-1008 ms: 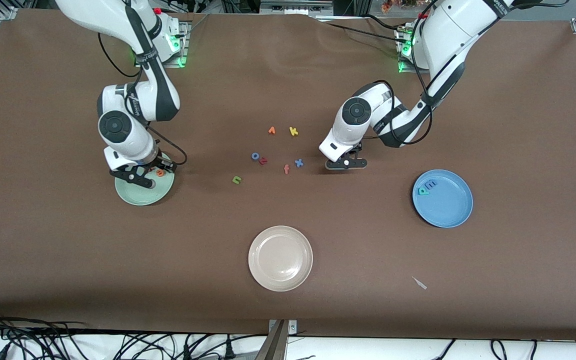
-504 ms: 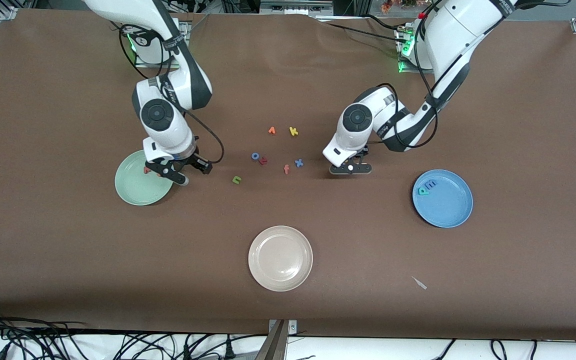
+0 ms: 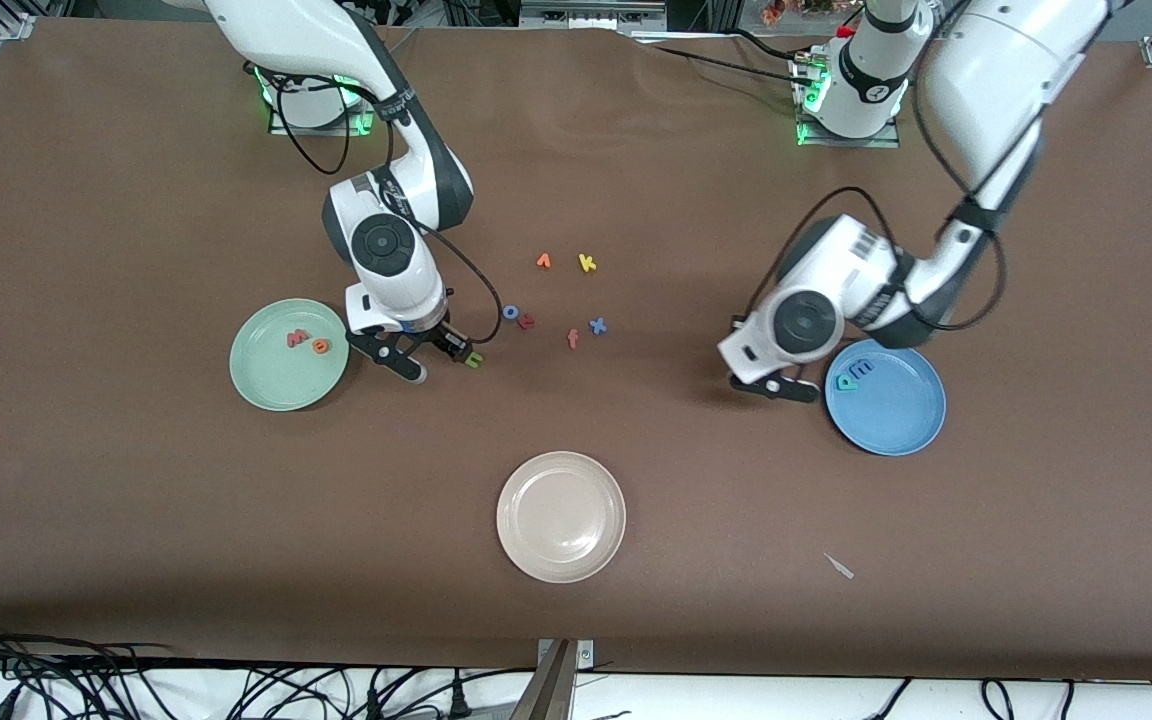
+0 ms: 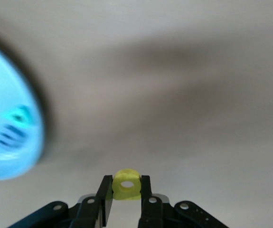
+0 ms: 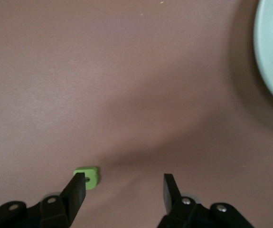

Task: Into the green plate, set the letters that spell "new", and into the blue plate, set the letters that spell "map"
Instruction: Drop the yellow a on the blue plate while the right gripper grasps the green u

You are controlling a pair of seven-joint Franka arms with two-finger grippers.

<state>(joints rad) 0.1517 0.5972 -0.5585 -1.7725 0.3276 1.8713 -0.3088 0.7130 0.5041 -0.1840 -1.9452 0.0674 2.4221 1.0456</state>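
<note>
My left gripper (image 4: 127, 197) is clamped on the yellow "a" (image 4: 126, 185), up over bare table just beside the blue plate (image 3: 896, 415) — teal "p" (image 3: 847, 381) and blue "m" (image 3: 865, 369) already lie in it. My right gripper (image 5: 124, 190) has its jaws spread wide, holding nothing, low over the table with the green "n" (image 5: 87, 176) just beside one finger. The green plate (image 3: 266, 385) sits near, toward the right arm's end — pink "w" (image 3: 297, 339) and orange-red "e" (image 3: 321, 346) in it.
</note>
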